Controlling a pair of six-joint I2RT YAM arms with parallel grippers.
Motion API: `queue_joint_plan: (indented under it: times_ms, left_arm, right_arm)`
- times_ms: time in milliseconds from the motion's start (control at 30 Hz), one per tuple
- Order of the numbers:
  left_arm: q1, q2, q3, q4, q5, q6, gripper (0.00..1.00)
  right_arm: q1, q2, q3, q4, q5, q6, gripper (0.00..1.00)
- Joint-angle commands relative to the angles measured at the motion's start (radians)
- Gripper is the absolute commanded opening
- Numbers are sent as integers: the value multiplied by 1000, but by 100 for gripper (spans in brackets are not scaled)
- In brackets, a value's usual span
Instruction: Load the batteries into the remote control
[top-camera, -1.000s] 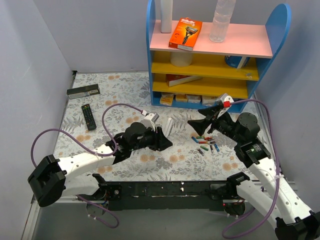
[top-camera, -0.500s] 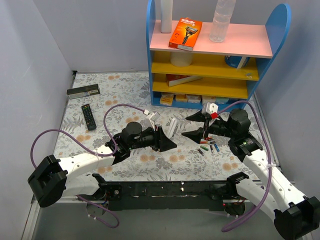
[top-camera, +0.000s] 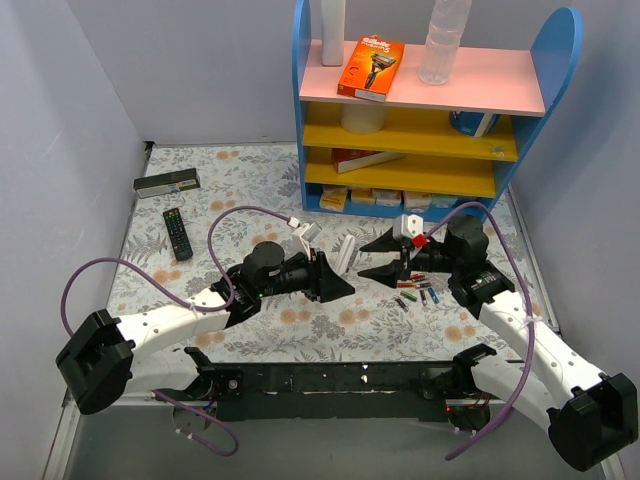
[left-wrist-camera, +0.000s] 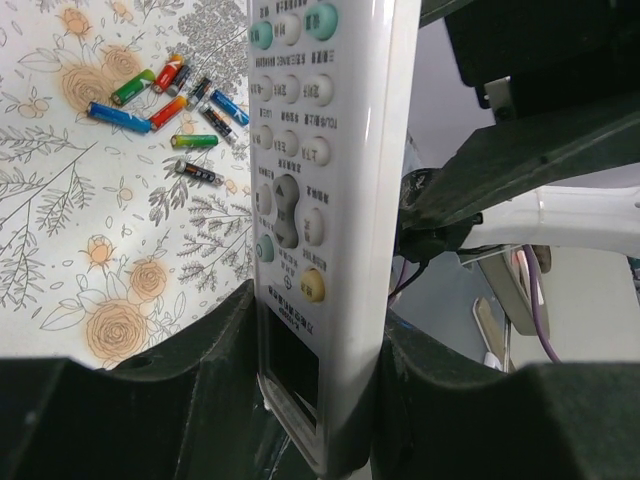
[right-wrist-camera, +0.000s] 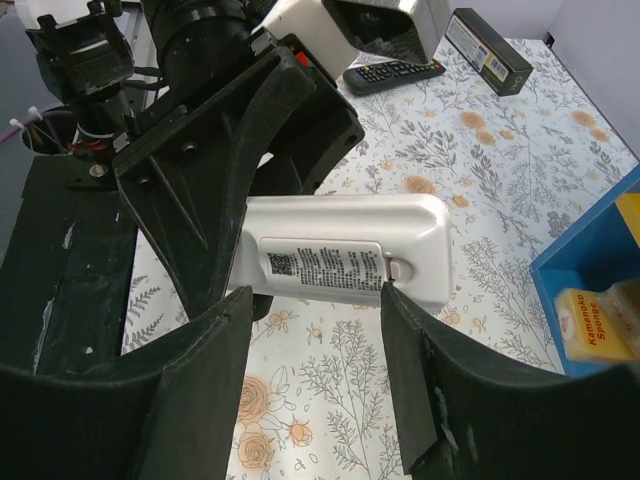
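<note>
The left fingers (left-wrist-camera: 190, 370) pinch the white remote control (left-wrist-camera: 330, 150) by its lower end, above the tabletop (top-camera: 250, 190); the right fingers (right-wrist-camera: 200, 370) stand spread before its back cover (right-wrist-camera: 322, 265) (apparently still latched on); the batteries (left-wrist-camera: 175, 100) lie loose to the right, none loaded.

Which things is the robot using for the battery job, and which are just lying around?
For the job: white remote, held by the left gripper; batteries; right gripper.
Just lying about: black remote, dark box, razor pack, bottle.
</note>
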Motion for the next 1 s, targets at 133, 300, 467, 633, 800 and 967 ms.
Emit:
queue_joint_plan:
  times_ms: [133,300,467,633,800,967]
  left_arm:
    - [6,1,70,2,28,34,0]
    - [6,7,78,-10,27,41,0]
    - [7,12,85,-23,21,44,0]
    - [6,16,90,-27,21,46,0]
    - [6,18,91,-27,19,45,0]
    - [6,13,93,-23,27,48,0]
  right_arm:
    - [21,23,48,58,20,-38,60]
    - [21,6,48,78,69,-46,60]
    - [21,-5,54,93,79,-43,60]
    - [23,-5,59,99,80,-41,60]
    - [21,-3,62,107,74,-35,60]
    - [23,9,56,107,60,-33,60]
